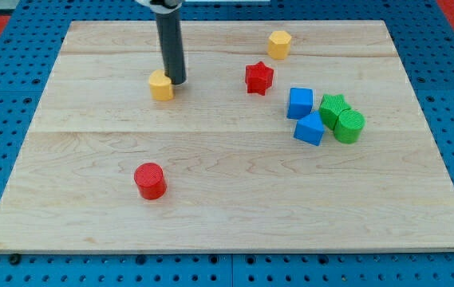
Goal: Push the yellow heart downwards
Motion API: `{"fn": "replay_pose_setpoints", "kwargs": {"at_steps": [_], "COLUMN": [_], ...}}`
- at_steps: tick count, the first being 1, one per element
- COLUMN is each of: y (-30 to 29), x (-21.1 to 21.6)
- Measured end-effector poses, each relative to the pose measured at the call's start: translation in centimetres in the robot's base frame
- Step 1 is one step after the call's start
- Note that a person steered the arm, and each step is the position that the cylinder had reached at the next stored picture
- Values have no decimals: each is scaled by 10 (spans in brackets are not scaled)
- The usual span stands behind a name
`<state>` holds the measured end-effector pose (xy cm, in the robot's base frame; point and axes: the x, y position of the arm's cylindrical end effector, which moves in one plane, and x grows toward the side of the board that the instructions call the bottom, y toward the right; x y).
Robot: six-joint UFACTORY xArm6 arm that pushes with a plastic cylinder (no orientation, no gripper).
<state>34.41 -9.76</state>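
Blocks: two yellow (161, 84), two red, two blue, two green

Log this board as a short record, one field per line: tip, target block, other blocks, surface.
tip: my tip is down on the board, touching the upper right side of the target
target block: small yellow heart block, upper left of centre
red blocks: red star block upper middle; red cylinder block lower left
other yellow: yellow hexagon block, view's top
right cluster: two blue blocks, two green blocks, bunched together
surface: pale wooden board
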Motion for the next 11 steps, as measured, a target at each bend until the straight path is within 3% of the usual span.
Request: {"fn": "replay_pose_setpoints", "kwargs": {"at_steps": [4,5,7,8,11], "y": [-94,-85,-36,-26,-23], "x": [10,29,24,-2,38]}}
